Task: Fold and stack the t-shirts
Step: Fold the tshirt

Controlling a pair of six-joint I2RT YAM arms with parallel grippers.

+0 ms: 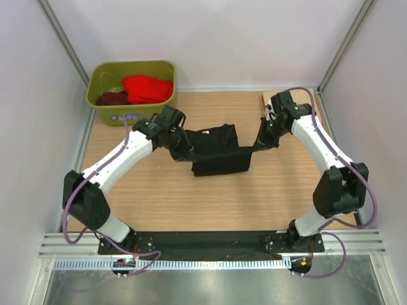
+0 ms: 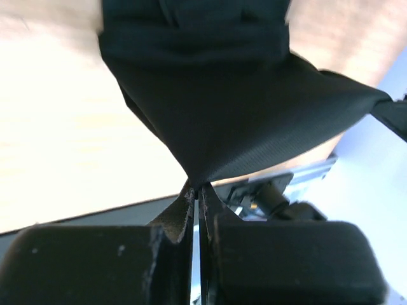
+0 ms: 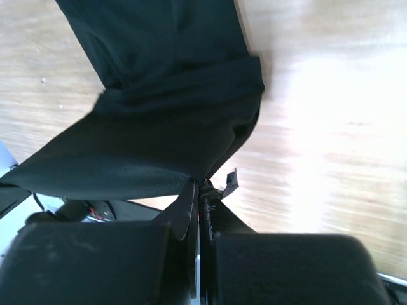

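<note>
The black t-shirt (image 1: 218, 151) lies partly folded in the middle of the wooden table, stretched between both grippers. My left gripper (image 1: 181, 147) is shut on its left edge; the left wrist view shows cloth (image 2: 241, 121) pinched at the fingertips (image 2: 197, 189). My right gripper (image 1: 262, 141) is shut on its right edge; the right wrist view shows cloth (image 3: 152, 140) pinched at the tips (image 3: 202, 185). A red t-shirt (image 1: 147, 89) and a maroon one (image 1: 112, 98) lie in the tub. The beige t-shirt lies folded at the table's back right corner, partly hidden by my right arm.
The olive-green plastic tub (image 1: 130, 68) stands at the table's back left corner. The beige t-shirt (image 1: 264, 99) lies near the back right edge. White walls enclose the table on three sides. A black base rail (image 1: 210, 241) runs along the front.
</note>
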